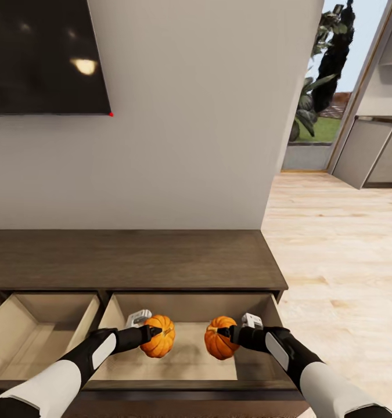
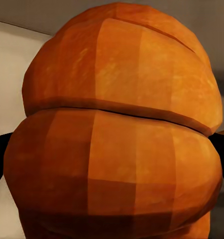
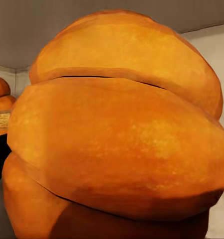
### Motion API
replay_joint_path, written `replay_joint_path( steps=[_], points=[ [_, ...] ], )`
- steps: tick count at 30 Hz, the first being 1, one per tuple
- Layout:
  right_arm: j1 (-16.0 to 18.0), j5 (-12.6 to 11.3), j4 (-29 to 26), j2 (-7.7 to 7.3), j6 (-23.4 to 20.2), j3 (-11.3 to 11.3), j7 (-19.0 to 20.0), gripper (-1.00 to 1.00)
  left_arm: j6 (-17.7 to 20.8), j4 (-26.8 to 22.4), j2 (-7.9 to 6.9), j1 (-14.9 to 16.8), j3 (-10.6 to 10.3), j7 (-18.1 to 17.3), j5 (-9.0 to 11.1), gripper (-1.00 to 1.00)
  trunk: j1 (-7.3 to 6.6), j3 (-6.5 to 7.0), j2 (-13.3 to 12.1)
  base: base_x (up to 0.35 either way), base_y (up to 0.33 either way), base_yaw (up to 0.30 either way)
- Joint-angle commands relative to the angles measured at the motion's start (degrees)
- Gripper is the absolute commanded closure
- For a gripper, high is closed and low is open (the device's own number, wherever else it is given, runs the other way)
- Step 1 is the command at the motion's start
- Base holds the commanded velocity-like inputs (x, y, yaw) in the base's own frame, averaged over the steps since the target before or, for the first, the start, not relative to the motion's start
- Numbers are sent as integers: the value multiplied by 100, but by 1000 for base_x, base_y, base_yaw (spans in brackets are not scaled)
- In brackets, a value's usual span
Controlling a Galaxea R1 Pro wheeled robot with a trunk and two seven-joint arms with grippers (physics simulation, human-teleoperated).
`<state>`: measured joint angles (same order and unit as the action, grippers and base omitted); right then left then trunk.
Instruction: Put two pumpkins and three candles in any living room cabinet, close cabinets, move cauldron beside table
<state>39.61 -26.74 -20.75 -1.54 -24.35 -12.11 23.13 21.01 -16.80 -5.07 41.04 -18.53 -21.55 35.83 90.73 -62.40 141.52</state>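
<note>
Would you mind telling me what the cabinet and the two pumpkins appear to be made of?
The cabinet looks like dark-brown wood with a matte finish: faint grain streaks run along its top; the open drawers' insides are plain pale beige, perhaps painted board. The left pumpkin and right pumpkin show mottled orange, ribbed, dull skin, like real rind, though moulded plastic is possible.

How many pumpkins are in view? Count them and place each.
2. One pumpkin is in the left gripper, the other pumpkin in the right gripper, both over the open drawer.
</note>
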Motion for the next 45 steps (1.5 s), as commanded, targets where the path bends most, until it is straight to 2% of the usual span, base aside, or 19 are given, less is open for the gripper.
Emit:
replay_joint_path(
  steps=[1, 4, 9, 18, 24, 45],
  points=[
    [0, 10, -54, -2, -3, -9, -9, 100, 0, -8, 5, 1, 3, -1, 3, 100, 22, -19, 42, 0, 0, 0],
    [-1, 13, -217, 10, 3, -10, -24, 100, 0, -23, 4, 1, 4, -6, 3, 100, 88, -72, 162, 0, 0, 0],
    [3, 54, -233, 81, 13, -12, -43, 100, 0, -97, 3, 1, 8, 12, 3, 100, 106, -182, 178, 0, 0, 0],
    [2, 54, -165, 83, 31, -19, -64, 100, -1, -104, -29, 1, 16, 3, 3, 100, 129, -382, 190, 0, 0, 0],
    [1, 46, -125, 67, 229, -30, -66, 100, 0, -73, -29, 1, 17, 32, 3, 100, 145, -514, 198, 0, 0, 0],
    [2, 50, -136, 74, 238, -42, -63, 100, -49, -100, 8, 1, 8, 36, 3, 100, 199, -980, 227, 0, 0, 0]
  ],
)
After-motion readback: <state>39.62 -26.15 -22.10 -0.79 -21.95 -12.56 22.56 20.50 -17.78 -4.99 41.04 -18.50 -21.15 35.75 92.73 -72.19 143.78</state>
